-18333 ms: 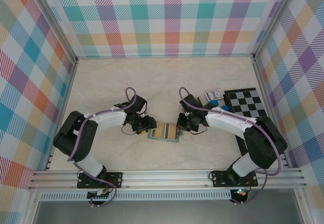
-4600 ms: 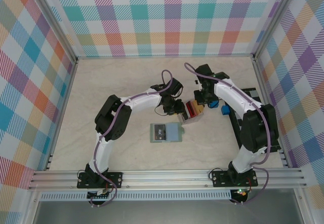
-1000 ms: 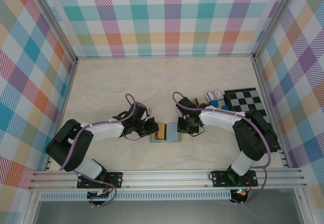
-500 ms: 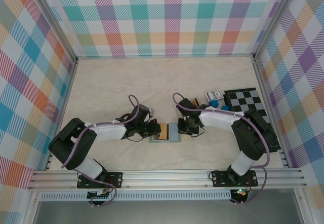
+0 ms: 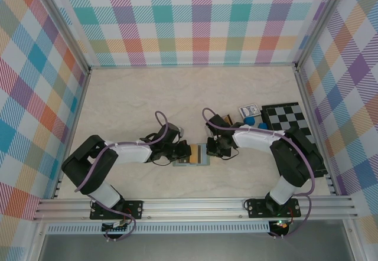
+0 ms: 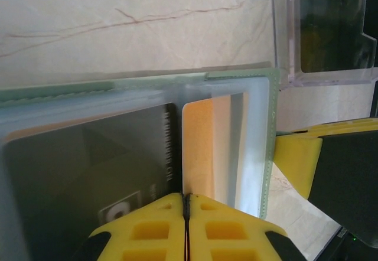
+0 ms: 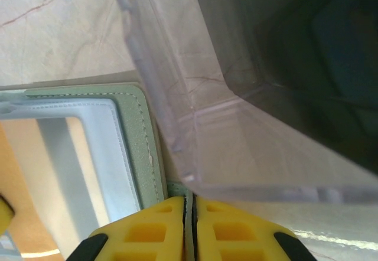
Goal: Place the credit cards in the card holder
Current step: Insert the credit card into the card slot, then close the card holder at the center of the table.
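Observation:
The sage-green card holder (image 5: 192, 164) lies open between the arms, pale inside up. My left gripper (image 5: 182, 152) is shut on the edge of an orange-yellow credit card (image 6: 198, 149), which lies partly inside the holder's clear pocket. A dark credit card (image 6: 88, 172) sits in the pocket beside it. The holder's green rim (image 6: 271, 125) runs along the right. My right gripper (image 5: 211, 150) is shut on the holder's green snap tab (image 7: 190, 205) at the right edge of the card holder (image 7: 139, 137). The orange card (image 7: 23, 172) shows through the pocket.
A clear plastic box (image 7: 248, 125) stands right against the holder's far right side, also the clear box (image 6: 325, 31). At the back right lie the checkerboard (image 5: 286, 119), a playing-card pack (image 5: 248, 110) and small blue pieces (image 5: 252, 120). Aluminium rails border the table.
My left gripper has moved right over the holder, carrying the orange-yellow card further into the pocket. The right gripper has stayed at the holder's right edge.

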